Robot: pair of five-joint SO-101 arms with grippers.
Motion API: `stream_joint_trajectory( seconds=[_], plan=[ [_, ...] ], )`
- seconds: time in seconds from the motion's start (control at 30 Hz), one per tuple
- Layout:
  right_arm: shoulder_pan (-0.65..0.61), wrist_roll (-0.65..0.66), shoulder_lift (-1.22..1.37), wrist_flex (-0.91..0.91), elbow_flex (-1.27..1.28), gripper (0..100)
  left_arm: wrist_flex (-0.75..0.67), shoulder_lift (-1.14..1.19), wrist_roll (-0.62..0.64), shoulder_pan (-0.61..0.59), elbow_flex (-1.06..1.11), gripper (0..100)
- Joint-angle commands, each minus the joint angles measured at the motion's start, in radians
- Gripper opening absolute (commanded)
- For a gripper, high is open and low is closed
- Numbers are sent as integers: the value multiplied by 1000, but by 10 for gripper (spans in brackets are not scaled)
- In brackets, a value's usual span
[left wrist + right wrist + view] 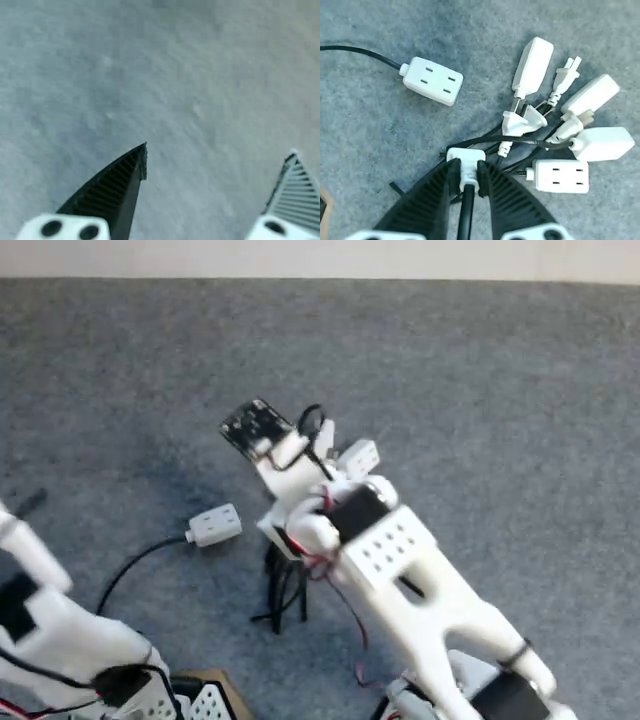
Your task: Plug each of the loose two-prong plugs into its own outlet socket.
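task looks barely started. no plug reads as clearly seated in a socket, so nearly all of it is left.

the right gripper (466,167) has its jaws pressed onto a white plug (465,154). the plug's black cord runs back between the two fingers. the prongs are hidden from the wrist camera, and whether the plug touches the table (370,140) cannot be told. it is not in any socket.

the lone socket (431,80) lies face up on the table with its own black lead. both slot pairs are empty, it sits apart from the held plug, and it is probably the easiest target.

on the other side of the held plug is a tangle of cords and white pieces:
- a second socket (557,176) lies face up with its slots empty.
- a loose plug (567,72) has its prongs bare.
- a pair of plugs (522,120) lies at the end of a long white block (534,65). they are touching or just beside it, and whether they are seated cannot be told.
- two more blocks (590,95) lie close by, one with a small plug right at its end. that join is unclear too.

the left gripper (219,148) has its jaws spread wide. it holds nothing and touches nothing, with bare grey table below it. in the high view the left arm (60,640) is at the lower edge, well apart from the sockets.
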Motion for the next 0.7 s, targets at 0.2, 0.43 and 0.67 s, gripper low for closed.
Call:
stream_joint_trajectory(
  seconds=[0.2,0.43,0.67],
  plan=[
    [1,2,392,56,-510,5,2,375,-14,-205,-363,406],
    [-5,224,704,225,-966,5,2,516,-68,-225,-492,406],
    [-77,660,889,430,-1242,5,2,613,-69,-226,-590,406]
  ],
)
